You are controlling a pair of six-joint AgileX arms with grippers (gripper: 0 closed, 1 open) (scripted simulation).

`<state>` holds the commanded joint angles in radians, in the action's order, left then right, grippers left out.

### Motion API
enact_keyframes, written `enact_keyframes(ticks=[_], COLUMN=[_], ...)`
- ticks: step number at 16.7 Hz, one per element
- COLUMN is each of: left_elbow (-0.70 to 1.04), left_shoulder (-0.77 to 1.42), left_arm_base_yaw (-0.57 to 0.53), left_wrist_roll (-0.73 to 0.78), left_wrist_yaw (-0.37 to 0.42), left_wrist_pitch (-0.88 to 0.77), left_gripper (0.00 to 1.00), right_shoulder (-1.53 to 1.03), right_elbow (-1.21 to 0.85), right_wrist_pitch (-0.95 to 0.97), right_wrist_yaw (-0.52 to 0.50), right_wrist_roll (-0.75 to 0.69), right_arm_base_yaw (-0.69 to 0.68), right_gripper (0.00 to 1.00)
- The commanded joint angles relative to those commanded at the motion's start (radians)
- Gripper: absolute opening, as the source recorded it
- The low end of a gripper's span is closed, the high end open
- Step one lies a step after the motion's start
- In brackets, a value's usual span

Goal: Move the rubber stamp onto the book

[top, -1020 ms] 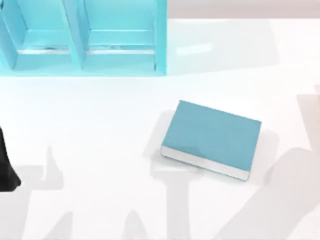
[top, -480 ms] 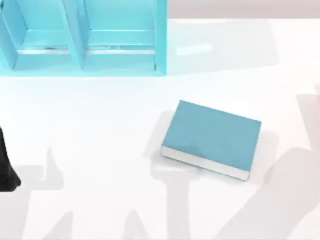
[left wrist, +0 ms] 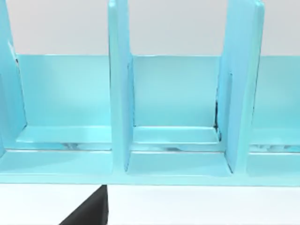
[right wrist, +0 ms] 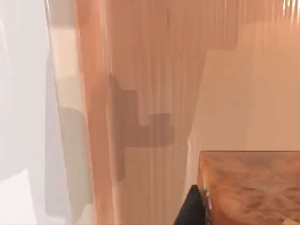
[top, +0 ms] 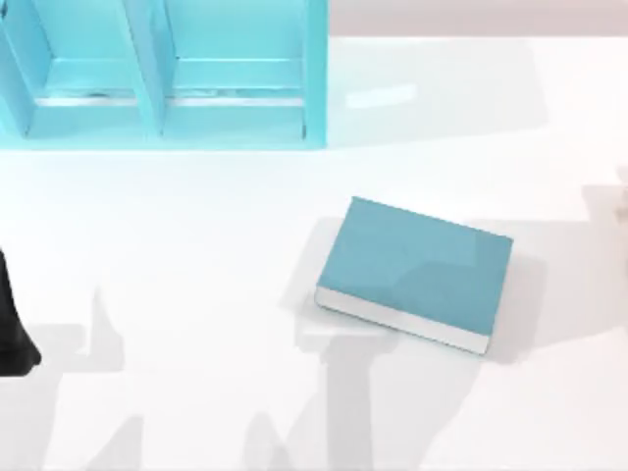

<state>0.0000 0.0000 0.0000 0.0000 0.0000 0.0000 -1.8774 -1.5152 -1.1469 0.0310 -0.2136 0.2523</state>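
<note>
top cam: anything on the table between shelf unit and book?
Nothing. In the top view, only bare white table separates the shelf unit from the book.

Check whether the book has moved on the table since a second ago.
No. The book lies in the same spot, its corners equally far from the shelf unit in the top view.

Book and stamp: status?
Book flat mid-table, cover bare. Stamp close in right wrist view. Left arm parked at table's left edge.

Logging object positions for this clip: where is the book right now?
In the top view the book lies flat on the white table, right of centre, nearer than the turquoise shelf unit at the far left.
</note>
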Motion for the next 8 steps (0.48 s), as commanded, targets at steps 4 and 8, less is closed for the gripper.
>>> enact_keyframes(ticks=[4, 8], left_elbow=[0.0, 0.0], left_shoulder=[0.0, 0.0], left_arm_base_yaw=[0.0, 0.0], left_wrist_roll=[0.0, 0.0], left_wrist_yaw=[0.0, 0.0], left_wrist_pitch=[0.0, 0.0], left_gripper=[1.0, 1.0], right_shoulder=[0.051, 0.075], right_elbow=[-0.091, -0.141], right_wrist_pitch=[-0.169, -0.269], right_wrist_yaw=[-0.009, -0.032], right_wrist_roll=[0.134, 0.22], right_arm_base_yaw=[-0.147, -0.243], right_gripper=[0.0, 0.0])
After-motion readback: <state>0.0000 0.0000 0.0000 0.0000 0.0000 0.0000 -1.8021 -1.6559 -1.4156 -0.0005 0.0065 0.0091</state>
